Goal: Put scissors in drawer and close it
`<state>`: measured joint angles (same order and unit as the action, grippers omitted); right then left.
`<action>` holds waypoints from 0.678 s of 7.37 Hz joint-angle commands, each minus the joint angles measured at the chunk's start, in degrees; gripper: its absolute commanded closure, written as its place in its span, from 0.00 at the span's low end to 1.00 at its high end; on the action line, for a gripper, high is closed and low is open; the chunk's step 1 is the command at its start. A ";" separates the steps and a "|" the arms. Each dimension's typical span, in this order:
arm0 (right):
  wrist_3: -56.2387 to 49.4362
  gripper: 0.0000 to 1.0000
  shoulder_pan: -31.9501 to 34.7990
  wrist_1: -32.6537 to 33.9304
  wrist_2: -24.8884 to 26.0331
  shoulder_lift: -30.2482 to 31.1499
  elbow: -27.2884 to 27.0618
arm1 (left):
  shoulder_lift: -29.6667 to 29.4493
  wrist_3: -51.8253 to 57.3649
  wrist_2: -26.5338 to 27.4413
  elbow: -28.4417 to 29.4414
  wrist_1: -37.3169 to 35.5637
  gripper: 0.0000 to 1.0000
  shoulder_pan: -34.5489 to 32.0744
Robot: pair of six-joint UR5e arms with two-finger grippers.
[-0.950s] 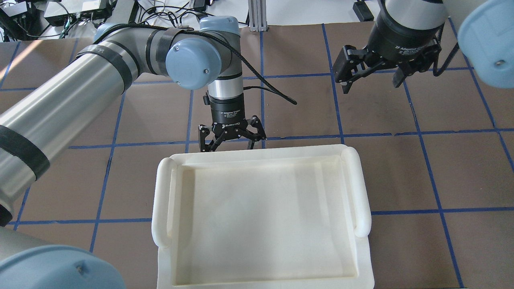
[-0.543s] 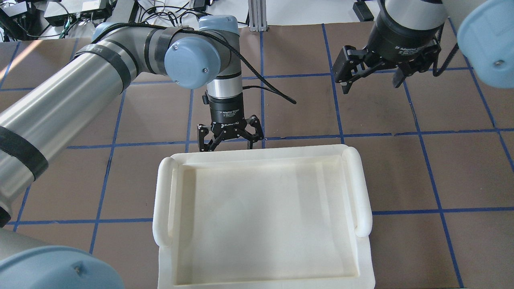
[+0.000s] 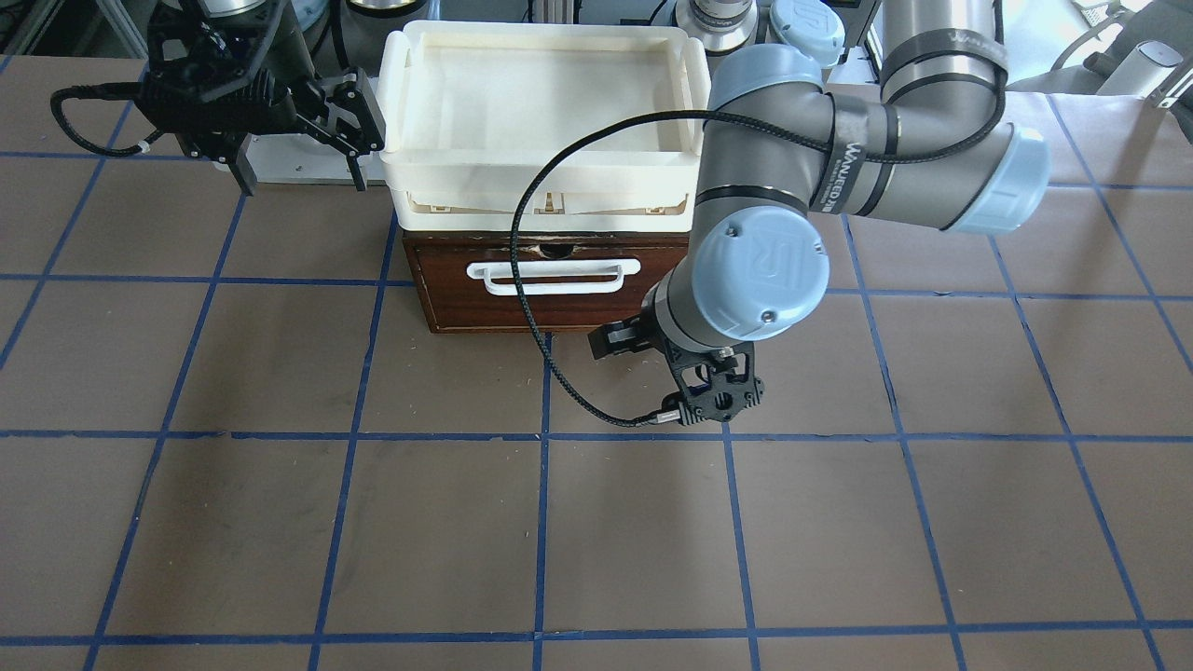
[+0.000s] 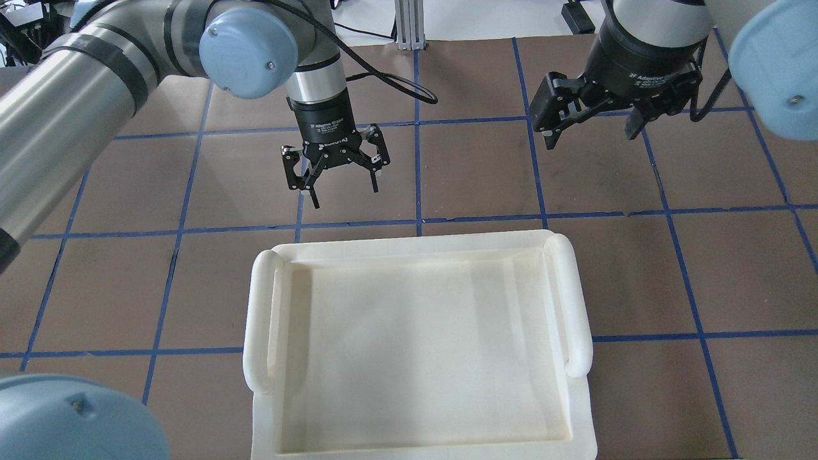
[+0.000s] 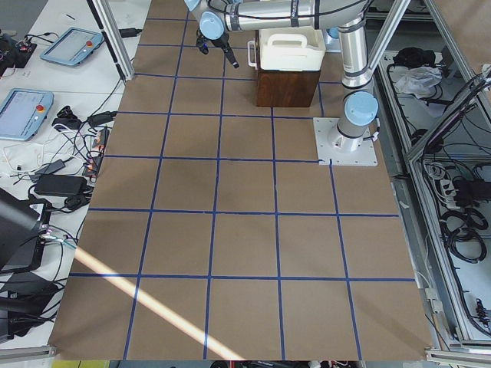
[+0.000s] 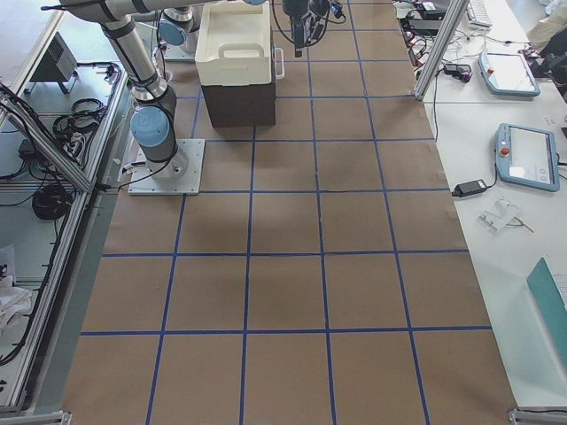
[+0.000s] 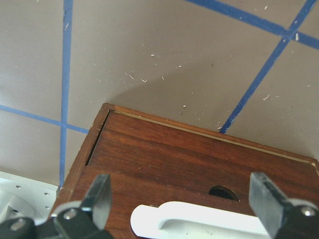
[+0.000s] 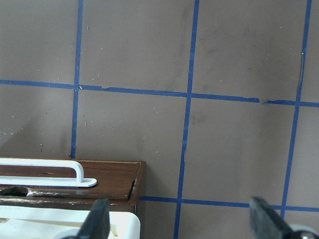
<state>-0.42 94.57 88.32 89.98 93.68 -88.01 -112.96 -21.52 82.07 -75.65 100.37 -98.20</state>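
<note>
The drawer has a dark reddish-brown front and a white bar handle. It looks pushed in, under the cream-white bin. The scissors show in no view. My left gripper is open and empty, a short way out from the drawer front. In the left wrist view its fingers frame the drawer front and the handle. My right gripper is open and empty, hanging off the drawer's corner. It also shows in the front-facing view.
A cream-white plastic bin sits on top of the drawer cabinet, its inside bare. It shows from the front too. The brown table carries a grid of blue tape lines. The left arm's black cable loops across the drawer front.
My left gripper has drawn back from the drawer front, away from the bin and a little to the left in the overhead view. It stays open. The right arm has not moved.
</note>
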 commanded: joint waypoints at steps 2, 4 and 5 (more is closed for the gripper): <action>0.07 0.00 0.00 0.18 0.02 -0.08 0.03 | 5.80 13.87 4.40 1.92 -2.90 0.00 5.38; 0.16 0.00 0.00 0.19 0.02 0.27 0.46 | 10.80 24.35 5.90 1.83 -6.22 0.00 6.70; 0.16 0.00 0.09 0.18 0.02 0.45 0.29 | 12.74 25.82 8.69 1.30 -7.90 0.00 8.36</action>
<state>-0.23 94.61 88.54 89.96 93.89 -87.71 -103.06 0.05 88.01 -73.85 94.73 -91.49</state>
